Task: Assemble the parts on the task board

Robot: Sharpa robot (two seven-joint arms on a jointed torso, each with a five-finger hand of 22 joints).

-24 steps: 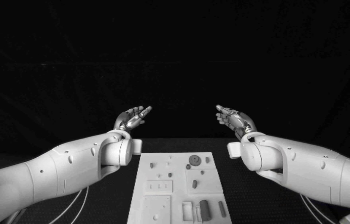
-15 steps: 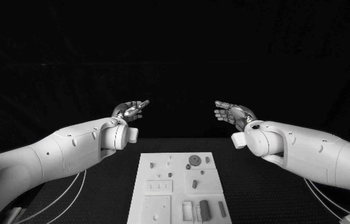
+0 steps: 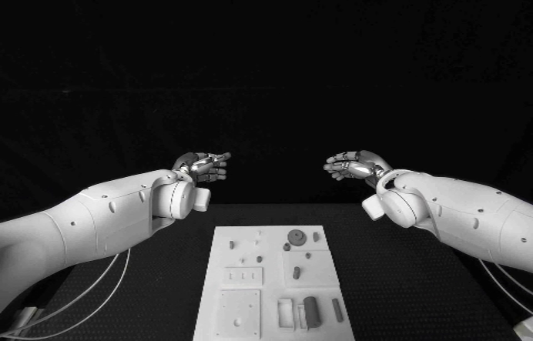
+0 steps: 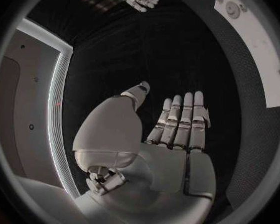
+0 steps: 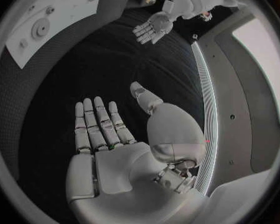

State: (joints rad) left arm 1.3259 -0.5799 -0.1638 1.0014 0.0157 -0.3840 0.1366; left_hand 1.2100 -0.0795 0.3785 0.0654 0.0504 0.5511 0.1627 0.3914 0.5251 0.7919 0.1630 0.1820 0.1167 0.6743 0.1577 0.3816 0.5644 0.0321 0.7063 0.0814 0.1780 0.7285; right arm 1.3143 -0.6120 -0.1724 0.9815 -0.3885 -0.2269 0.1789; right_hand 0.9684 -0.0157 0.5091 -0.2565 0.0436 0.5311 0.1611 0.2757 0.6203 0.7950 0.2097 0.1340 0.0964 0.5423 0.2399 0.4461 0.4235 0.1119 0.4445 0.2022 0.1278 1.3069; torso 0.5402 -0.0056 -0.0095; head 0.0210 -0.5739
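Where task board (image 3: 274, 287) lies, black table (image 3: 411, 279).

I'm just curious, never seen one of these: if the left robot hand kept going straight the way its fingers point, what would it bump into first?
Probably the right hand: the left hand points across at it, with open air between. Depth is unclear.

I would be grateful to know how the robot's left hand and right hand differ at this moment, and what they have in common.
The left hand comes in from the table's left side, the right hand from its right. The left hand's fingertips point toward the right hand, the right hand's toward the left, as mirror images. Both are raised beyond the far end of the task board, both hold nothing, and in the wrist views each has its fingers straight and apart.
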